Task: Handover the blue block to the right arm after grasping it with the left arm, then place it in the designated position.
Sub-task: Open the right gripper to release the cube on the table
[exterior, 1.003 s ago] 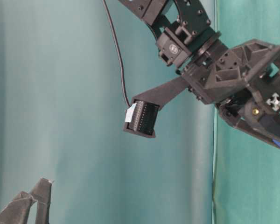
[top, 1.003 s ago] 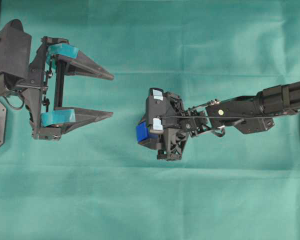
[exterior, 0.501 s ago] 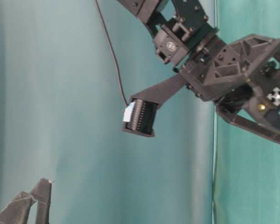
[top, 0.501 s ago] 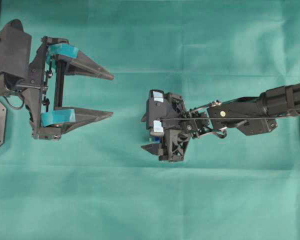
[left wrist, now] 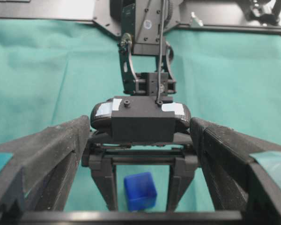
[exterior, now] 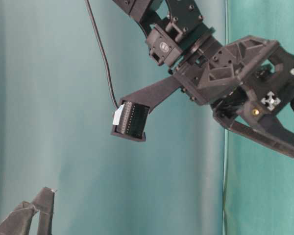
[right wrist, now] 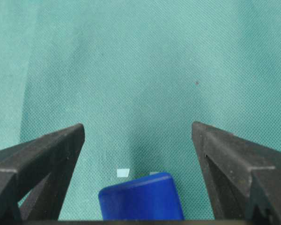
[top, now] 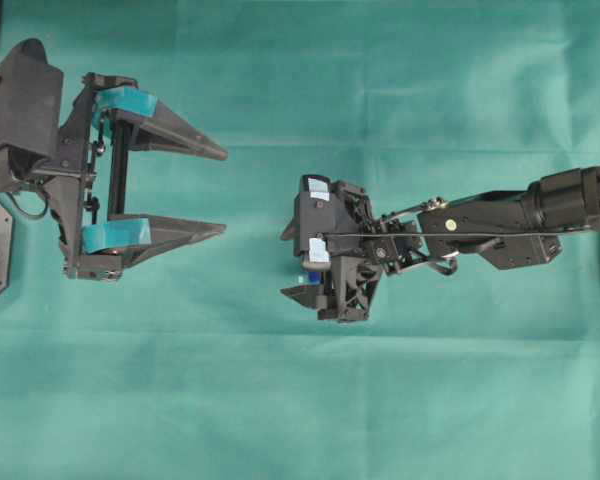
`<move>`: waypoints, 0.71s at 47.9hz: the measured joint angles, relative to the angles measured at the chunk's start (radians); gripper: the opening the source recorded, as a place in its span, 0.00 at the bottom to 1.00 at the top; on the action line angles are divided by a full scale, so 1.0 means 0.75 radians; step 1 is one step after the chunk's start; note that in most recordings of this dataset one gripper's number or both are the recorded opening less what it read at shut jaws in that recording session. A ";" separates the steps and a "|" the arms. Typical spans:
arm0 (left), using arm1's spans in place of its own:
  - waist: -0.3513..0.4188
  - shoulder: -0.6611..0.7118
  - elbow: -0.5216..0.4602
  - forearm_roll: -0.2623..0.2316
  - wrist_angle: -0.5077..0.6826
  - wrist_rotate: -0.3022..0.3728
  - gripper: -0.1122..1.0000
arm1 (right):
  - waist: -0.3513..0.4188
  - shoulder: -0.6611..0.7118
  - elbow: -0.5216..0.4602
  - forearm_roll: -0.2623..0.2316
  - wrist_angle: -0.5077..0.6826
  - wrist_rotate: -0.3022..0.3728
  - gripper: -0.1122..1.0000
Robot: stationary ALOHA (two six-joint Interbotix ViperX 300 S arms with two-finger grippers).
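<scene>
I see my right arm's plain black gripper point(right wrist: 138, 140) spread wide, gripping nothing; the small bright blue cube point(right wrist: 141, 198) sits on green cloth point(right wrist: 131, 56) between its fingers, touching neither. Left teal-padded gripper point(top: 215, 190) gapes empty, well apart.

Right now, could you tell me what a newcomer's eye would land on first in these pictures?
The small bright blue cube stands out: it sits on the green cloth between the spread fingers of the all-black right gripper, near mid-table, untouched on either side. Two tiny white marks show on the cloth just beyond it in the right wrist view. At the overhead view's left edge, the teal-padded left gripper gapes open and empty, pointing toward the cube.
</scene>
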 measured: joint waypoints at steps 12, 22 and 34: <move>0.000 0.002 0.002 0.000 0.000 0.000 1.00 | 0.002 -0.102 0.000 -0.004 0.104 -0.008 0.94; 0.000 0.002 0.000 0.000 0.000 0.000 1.00 | 0.004 -0.276 0.002 -0.033 0.243 -0.010 0.94; 0.000 0.000 0.000 0.000 0.010 0.000 1.00 | 0.004 -0.456 0.000 -0.057 0.368 -0.012 0.94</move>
